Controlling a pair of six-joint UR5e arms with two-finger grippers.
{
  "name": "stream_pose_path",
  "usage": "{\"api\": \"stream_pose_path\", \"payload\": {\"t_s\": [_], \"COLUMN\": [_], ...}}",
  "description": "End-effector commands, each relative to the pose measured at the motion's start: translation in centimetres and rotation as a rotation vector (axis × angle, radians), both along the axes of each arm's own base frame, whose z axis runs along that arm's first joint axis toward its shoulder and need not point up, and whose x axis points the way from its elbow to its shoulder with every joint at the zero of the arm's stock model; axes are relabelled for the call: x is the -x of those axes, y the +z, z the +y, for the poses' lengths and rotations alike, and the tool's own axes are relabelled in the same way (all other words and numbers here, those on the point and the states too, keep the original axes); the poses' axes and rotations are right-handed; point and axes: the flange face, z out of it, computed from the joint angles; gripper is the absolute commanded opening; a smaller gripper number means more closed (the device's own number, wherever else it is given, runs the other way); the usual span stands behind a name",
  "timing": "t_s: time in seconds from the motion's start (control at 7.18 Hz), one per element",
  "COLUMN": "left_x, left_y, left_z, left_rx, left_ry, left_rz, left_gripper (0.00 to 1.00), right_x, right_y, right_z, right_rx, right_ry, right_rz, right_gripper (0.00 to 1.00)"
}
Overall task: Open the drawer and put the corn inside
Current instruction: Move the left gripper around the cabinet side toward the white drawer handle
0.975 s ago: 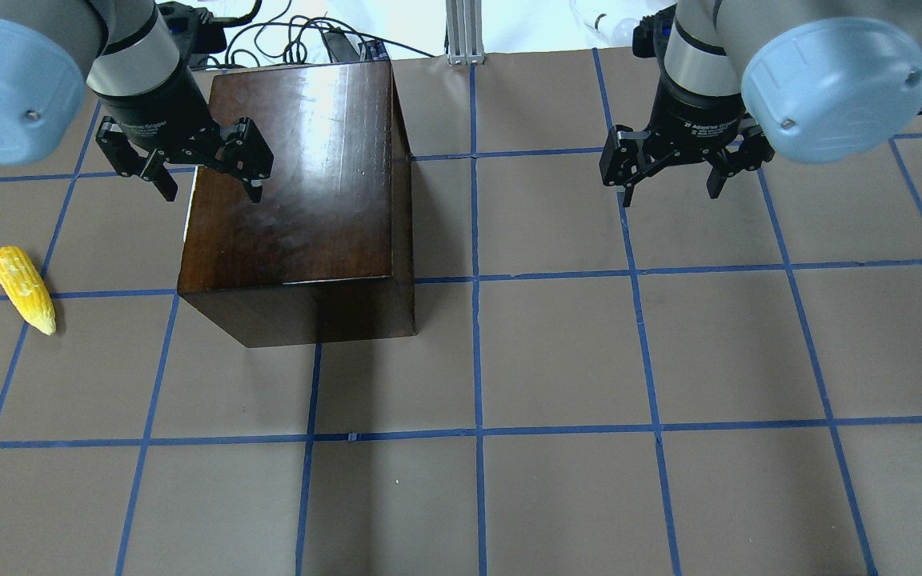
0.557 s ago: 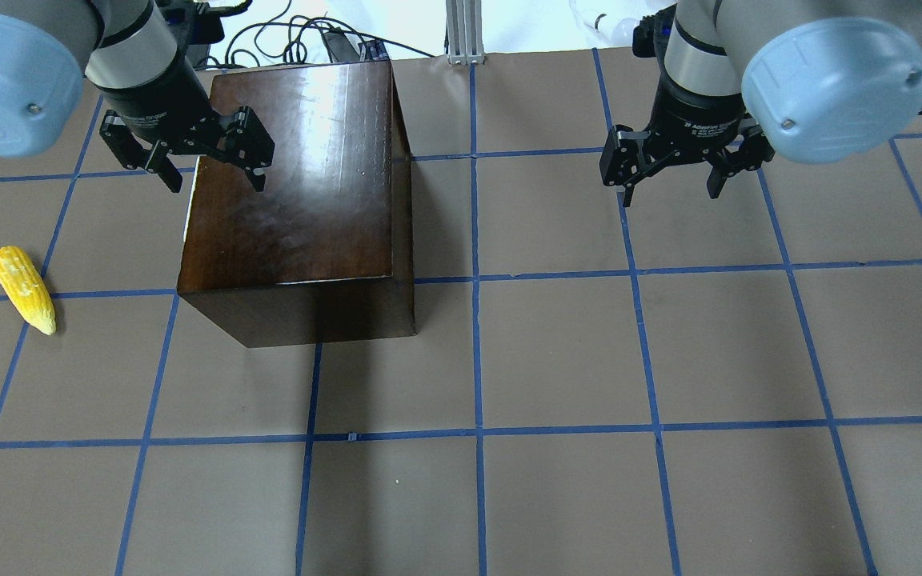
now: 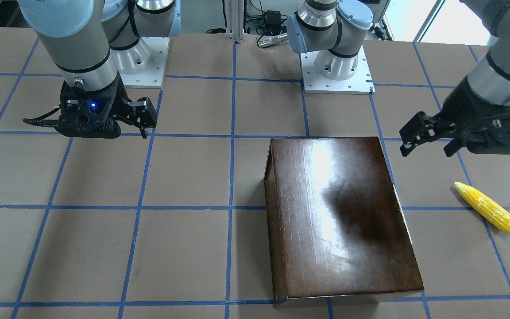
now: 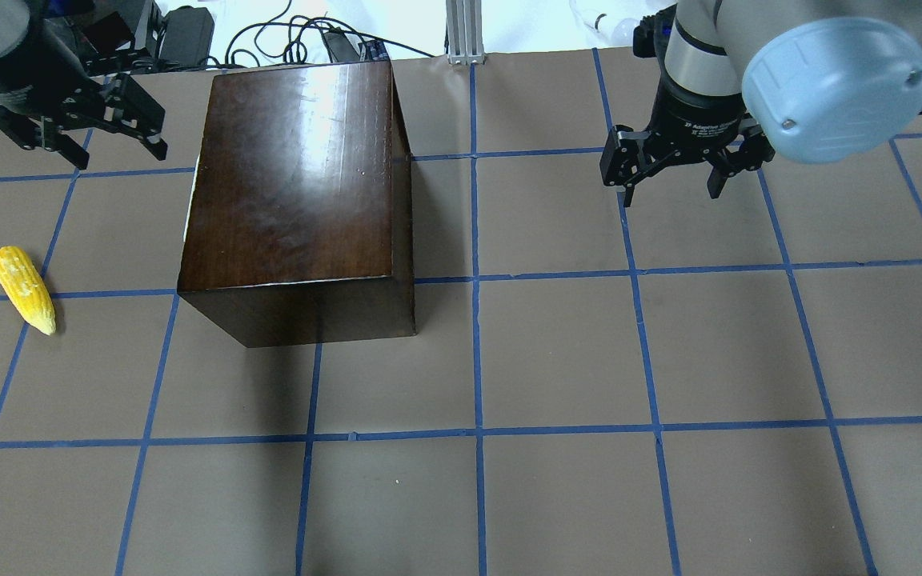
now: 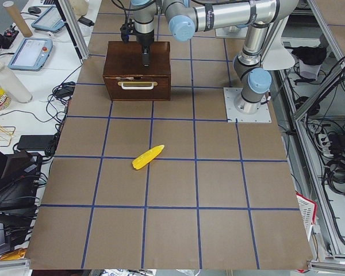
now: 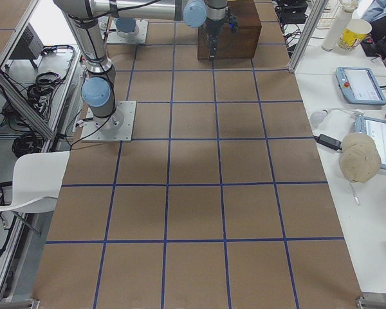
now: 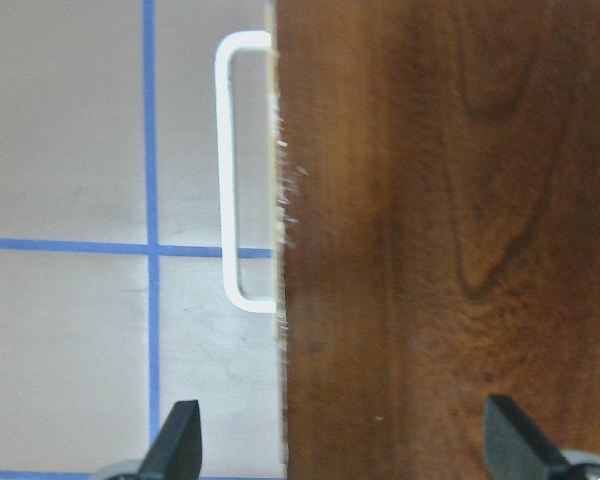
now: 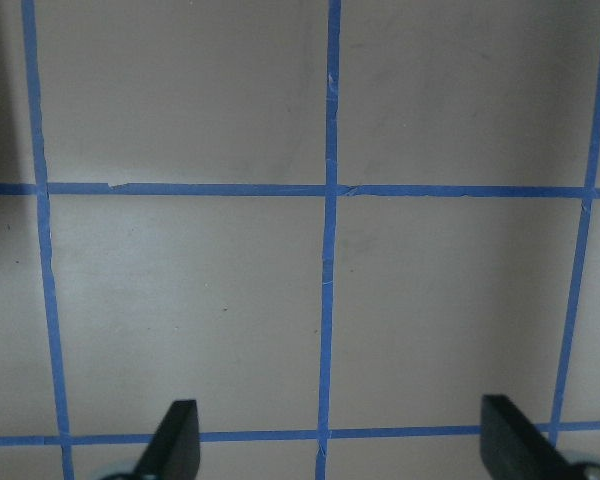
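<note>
Left hand (image 4: 118, 152) held high, fingers pointing down, jaws spread wide, nothing held. In its wrist view the fingertips (image 7: 177, 445) straddle the handle-side edge of the box (image 4: 293, 176) far below: one tip over bare surface, the other over the glossy top. A white handle (image 7: 225, 170) lies ahead of the tips, on the drawer (image 5: 161, 87) front. The drawer is shut, flush with the box. The corn (image 4: 23, 290) lies on the surface well apart from this hand, out past the handle side, untouched. Right hand (image 4: 669, 190) is well away past the box's opposite side, over bare surface, jaws wide, empty.

Since 0.6 s ago: in the overhead view the left hand has shifted off the box's top corner toward the upper left. Right hand, box and corn are unchanged.

Surface (image 4: 557, 352): brown, with a blue tape grid. Cables (image 4: 285, 36) and an aluminium post (image 4: 465, 28) lie beyond the far edge.
</note>
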Motion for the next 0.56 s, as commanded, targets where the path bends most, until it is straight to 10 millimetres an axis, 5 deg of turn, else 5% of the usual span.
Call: {"api": "stream_pose_path", "payload": {"t_s": [0.0,0.42], "left_x": [-5.3,-11.5], "left_y": [-1.4,-7.1], "left_z": [-1.0,-2.8], "left_rx": [-0.004,-0.022], "left_ry": [-0.085,-0.078], "left_rz": [0.011,0.152], "left_gripper": [1.00,1.00], "right_x": [0.0,0.0], "right_y": [0.0,0.0], "right_z": [0.0,0.0], "right_rx": [0.000,0.000], "right_ry": [0.000,0.000], "right_rz": [0.000,0.000], "right_gripper": [1.00,1.00]}}
